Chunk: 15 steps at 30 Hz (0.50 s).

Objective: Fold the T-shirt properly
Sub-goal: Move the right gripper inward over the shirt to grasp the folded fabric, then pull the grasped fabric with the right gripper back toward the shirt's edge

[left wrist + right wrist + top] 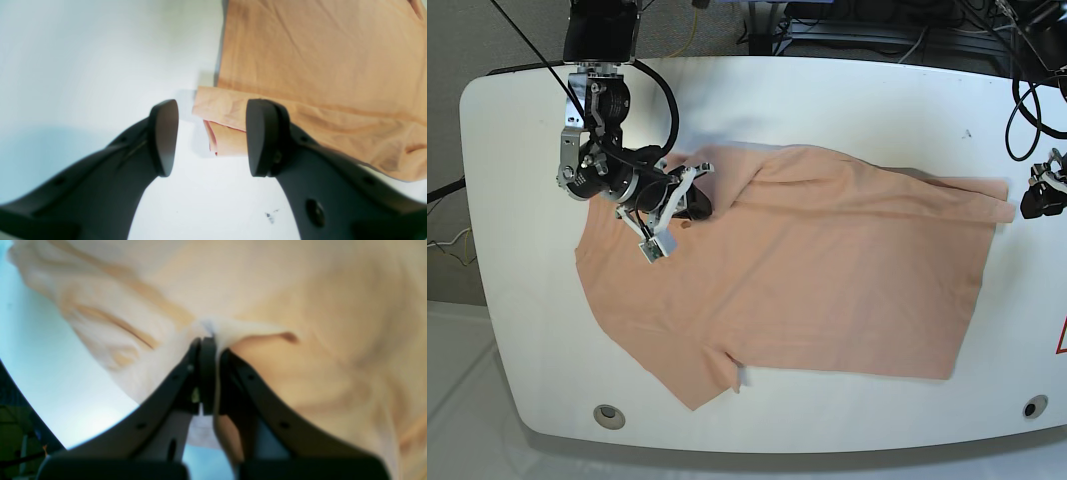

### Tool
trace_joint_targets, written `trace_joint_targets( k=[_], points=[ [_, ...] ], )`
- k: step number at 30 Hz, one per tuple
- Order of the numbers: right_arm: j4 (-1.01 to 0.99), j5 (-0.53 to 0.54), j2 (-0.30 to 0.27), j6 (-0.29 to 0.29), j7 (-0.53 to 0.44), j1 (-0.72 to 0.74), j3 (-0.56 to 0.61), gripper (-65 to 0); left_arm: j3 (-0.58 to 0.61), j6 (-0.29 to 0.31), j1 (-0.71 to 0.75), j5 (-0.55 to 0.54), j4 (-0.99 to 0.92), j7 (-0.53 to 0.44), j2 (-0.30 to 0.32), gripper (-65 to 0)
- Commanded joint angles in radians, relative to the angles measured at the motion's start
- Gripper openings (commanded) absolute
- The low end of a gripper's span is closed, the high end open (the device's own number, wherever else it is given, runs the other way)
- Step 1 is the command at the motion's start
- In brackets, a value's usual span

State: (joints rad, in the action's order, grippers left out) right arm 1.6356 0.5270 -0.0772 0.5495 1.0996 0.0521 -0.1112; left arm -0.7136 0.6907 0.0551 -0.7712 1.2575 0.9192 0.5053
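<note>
The peach T-shirt lies spread on the white table, its collar end to the left and its hem to the right. My right gripper is raised above the shirt's upper left part near the neck. In the right wrist view this gripper is shut on a pinched ridge of the T-shirt. My left gripper hovers at the table's right side, just beyond the hem corner. In the left wrist view that gripper is open and holds nothing, and a folded corner of the T-shirt lies just past its fingertips.
The table's rounded front edge has a round hole at each corner. Cables hang behind the far right edge. A small dark speck marks the table surface near my left gripper.
</note>
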Motion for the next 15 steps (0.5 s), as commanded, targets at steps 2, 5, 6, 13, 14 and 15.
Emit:
trace_joint_targets(
  k=[2,5,6,13,14,15],
  points=[
    [0.021,0.018,-0.002,-0.003,-0.014,0.047,-0.002,-65.0,-0.007,0.007,-0.01,-0.02,0.018,-0.019,0.028,-34.5],
    [0.019,0.017,0.0,-0.004,-0.014,0.062,-0.002,-65.0,-0.007,0.007,-0.01,-0.02,0.018,-0.019,0.028,-34.5],
    [0.019,0.015,0.0,-0.004,-0.014,0.07,-0.002,-65.0,-0.007,0.007,-0.008,-0.02,0.018,-0.019,0.028,-34.5],
    [0.013,0.006,-0.002,-0.006,-0.023,0.099,-0.008,-65.0,-0.007,0.007,0.002,-0.021,0.018,-0.019,0.028,-34.5],
    [0.013,0.006,-0.003,-0.006,-0.026,0.102,-0.009,-65.0,-0.007,0.007,0.002,-0.021,0.018,-0.019,0.028,-34.5],
    [0.013,0.006,-0.005,-0.006,-0.031,0.107,-0.009,-65.0,-0.007,0.007,0.002,-0.021,0.018,-0.019,0.028,-34.5]
  ],
)
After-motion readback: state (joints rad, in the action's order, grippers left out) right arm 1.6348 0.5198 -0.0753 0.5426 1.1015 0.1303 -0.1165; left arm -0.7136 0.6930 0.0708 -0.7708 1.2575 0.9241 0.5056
